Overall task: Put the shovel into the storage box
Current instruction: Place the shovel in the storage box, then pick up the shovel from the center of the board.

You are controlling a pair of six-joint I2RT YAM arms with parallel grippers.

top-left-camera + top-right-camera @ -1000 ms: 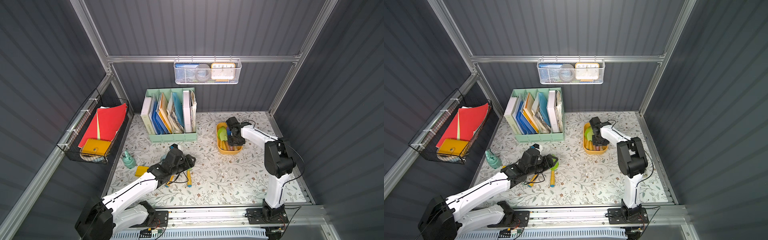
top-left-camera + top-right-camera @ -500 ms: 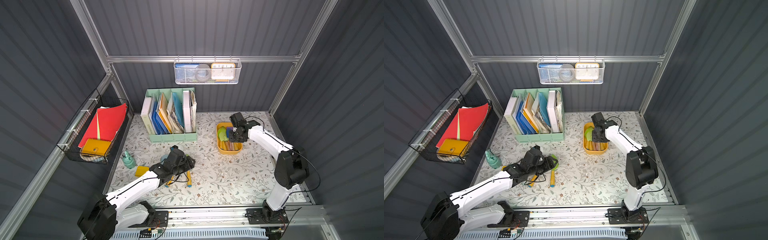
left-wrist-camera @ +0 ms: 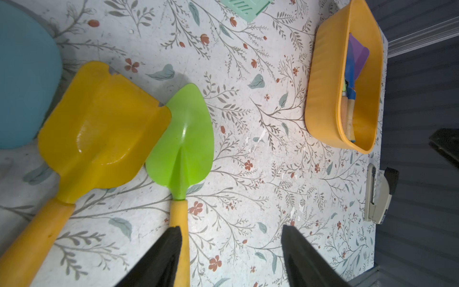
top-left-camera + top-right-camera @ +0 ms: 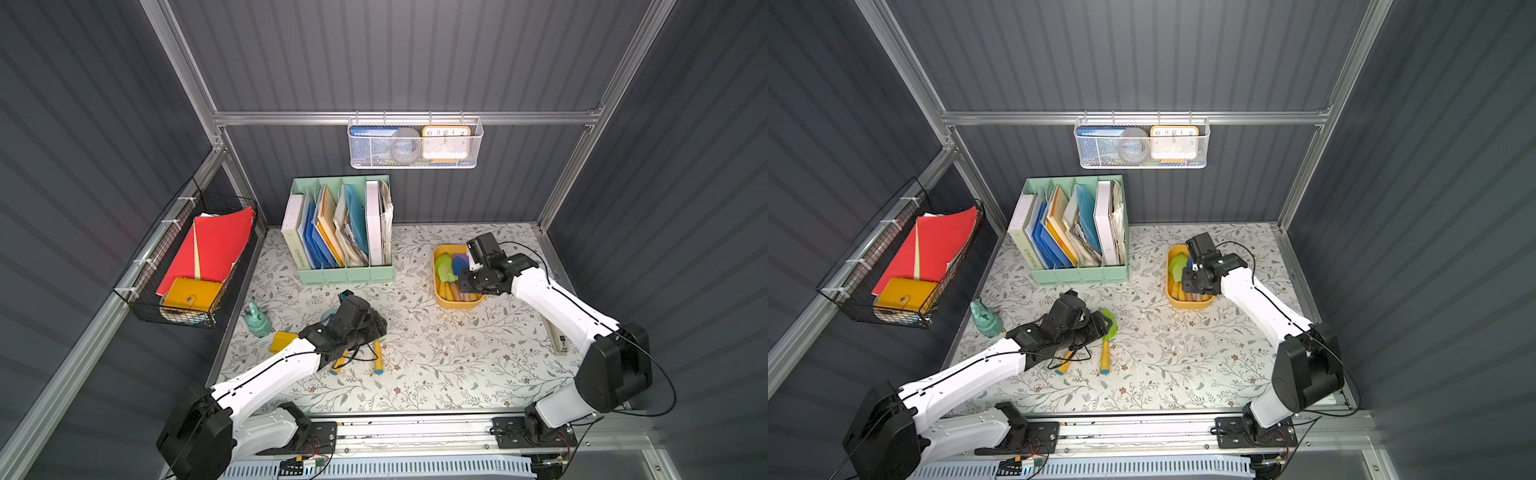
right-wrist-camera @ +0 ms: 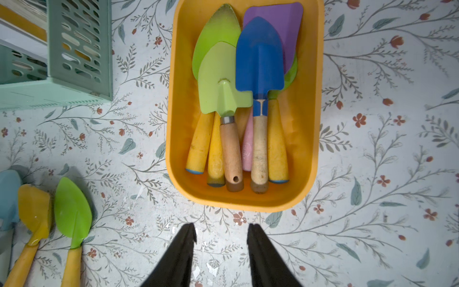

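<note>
We find the green shovel point(image 3: 183, 139) lying flat on the floral mat point(image 3: 260, 174). Its yellow handle is partly hidden by one finger of the left gripper point(image 3: 231, 231), whose jaws stand wide apart and clasp nothing. A yellow shovel point(image 3: 99, 129) lies touching its blade. The storage box point(image 5: 308, 124) sits well apart from them, toward the back right of the mat. It holds other shovels point(image 5: 259, 62), their handles pointing at the right gripper point(image 5: 221, 228), which hangs just beyond the box's end wall with its jaws a narrow gap apart and empty. The left arm point(image 4: 270, 374) stretches low over the mat, while the right arm point(image 4: 552, 303) reaches in toward the box. We see bare mat between the loose shovels and the box. The mint file holder point(image 5: 79, 49) stands to the box's left, and a stapler point(image 3: 377, 196) lies near the mat's right edge.
</note>
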